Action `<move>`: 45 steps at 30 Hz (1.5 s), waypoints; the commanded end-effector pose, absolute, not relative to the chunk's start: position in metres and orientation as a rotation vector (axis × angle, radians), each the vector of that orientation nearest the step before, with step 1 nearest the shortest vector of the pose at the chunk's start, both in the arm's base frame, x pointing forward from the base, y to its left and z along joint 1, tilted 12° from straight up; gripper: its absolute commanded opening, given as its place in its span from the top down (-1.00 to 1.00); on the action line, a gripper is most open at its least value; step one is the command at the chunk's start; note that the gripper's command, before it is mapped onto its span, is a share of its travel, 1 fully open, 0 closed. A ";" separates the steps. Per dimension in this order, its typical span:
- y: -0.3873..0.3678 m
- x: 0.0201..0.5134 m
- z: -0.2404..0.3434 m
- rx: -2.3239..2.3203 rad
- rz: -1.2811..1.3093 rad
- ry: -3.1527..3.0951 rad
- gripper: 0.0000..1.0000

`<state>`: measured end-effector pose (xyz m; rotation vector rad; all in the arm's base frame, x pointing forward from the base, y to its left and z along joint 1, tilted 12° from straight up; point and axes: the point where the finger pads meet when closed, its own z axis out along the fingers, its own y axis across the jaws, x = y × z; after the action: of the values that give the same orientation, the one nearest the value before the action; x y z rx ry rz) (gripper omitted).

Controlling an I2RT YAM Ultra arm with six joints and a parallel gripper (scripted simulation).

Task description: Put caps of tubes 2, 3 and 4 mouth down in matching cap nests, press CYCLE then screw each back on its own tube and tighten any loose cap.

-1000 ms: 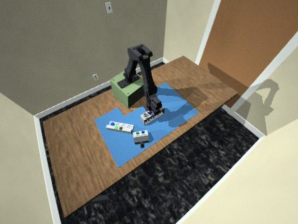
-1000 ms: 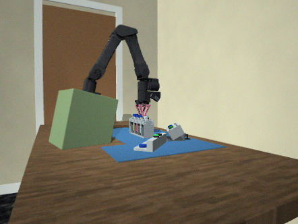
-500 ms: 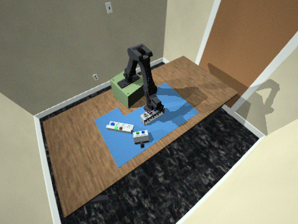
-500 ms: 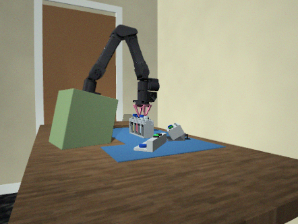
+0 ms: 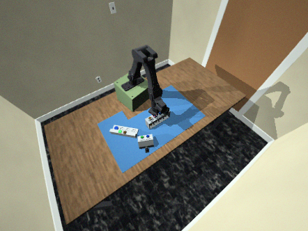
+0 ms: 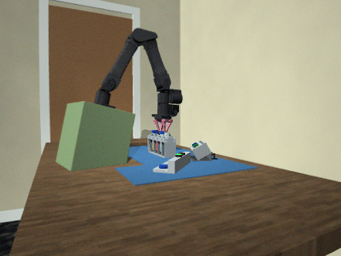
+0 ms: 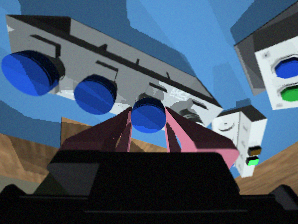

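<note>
Your gripper [image 7: 148, 131] is closed on a blue cap [image 7: 148, 114], one pink finger [image 7: 197, 137] on each side. The cap sits on its tube in the station [image 7: 120, 62], at the centre of the wrist view, and two more capped tubes run toward 10 o'clock.

Exterior view: mat [image 6: 216, 170] on table [image 6: 193, 216]; station [image 6: 162, 146] far on the mat, tray [image 6: 173, 163] near, console [image 6: 201, 149] right, block [image 6: 94, 140] left.
</note>
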<state>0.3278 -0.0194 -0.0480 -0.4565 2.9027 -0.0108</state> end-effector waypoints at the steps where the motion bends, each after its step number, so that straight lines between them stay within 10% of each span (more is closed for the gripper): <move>1: -0.020 0.332 -0.043 -0.454 -0.016 2.884 1.00; 34: -0.020 0.332 -0.044 0.686 0.110 2.849 1.00; 35: -0.020 0.332 -0.044 0.686 0.110 2.849 0.02; 45: -0.020 0.332 -0.044 0.686 0.110 2.849 0.02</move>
<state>0.3282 -0.0193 -0.0478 0.6879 2.8665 0.1063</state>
